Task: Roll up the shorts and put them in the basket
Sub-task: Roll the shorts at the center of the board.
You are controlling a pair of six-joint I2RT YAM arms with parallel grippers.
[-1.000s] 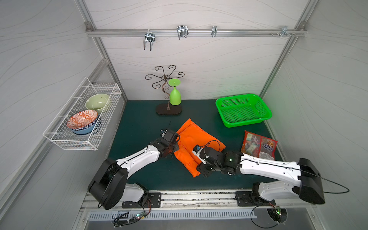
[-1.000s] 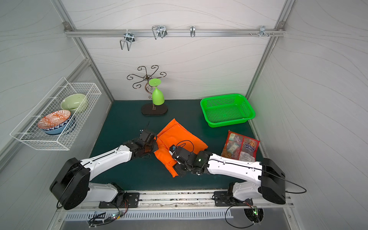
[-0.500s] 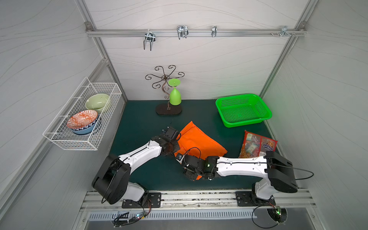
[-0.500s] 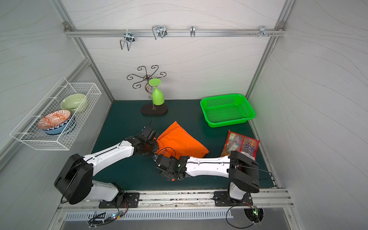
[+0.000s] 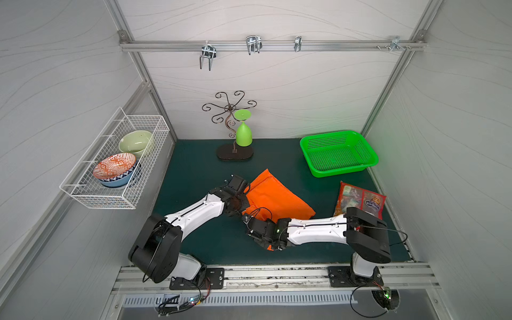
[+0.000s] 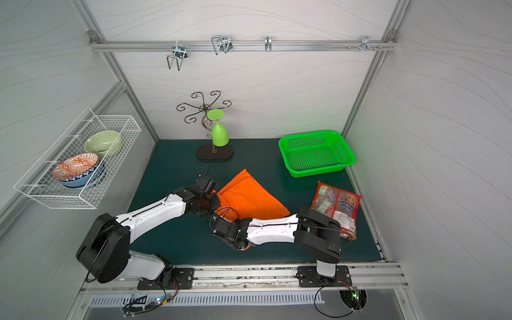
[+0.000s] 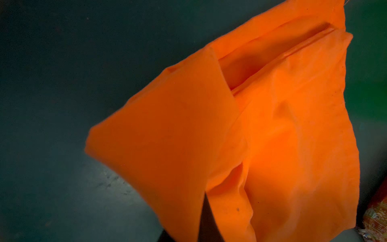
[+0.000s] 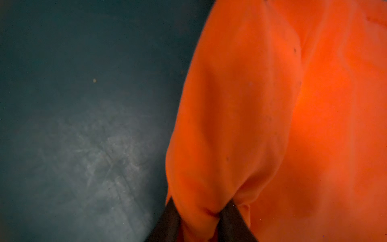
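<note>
The shorts are found near the middle of the dark green mat, a little toward its front edge. They are folded into a flat wedge whose point is aimed at the back edge. The left gripper is pressed together on the folded side that faces the mat's left edge. In the left wrist view, layers of cloth are seen draped over one dark finger, though how many are actually caught cannot be told. The right gripper is closing on a bunched fold at the corner nearest the front edge, with cloth between its two fingers.

If only the upper layers are pinched, the lower ones could be left on the mat, and the fold would be opened rather than rolled. The thin, smooth-looking cloth could be drawn out of either pinch if the grippers are moved apart or at unequal pace, and a skewed, cone-shaped roll would likely be produced. As the two wrists are held close together, a collision between them is possible during any turning motion. The snack packet, by the mat's right edge, is partly hidden behind the right arm's elbow. It could be swept or dragged if that arm is swung outward.
</note>
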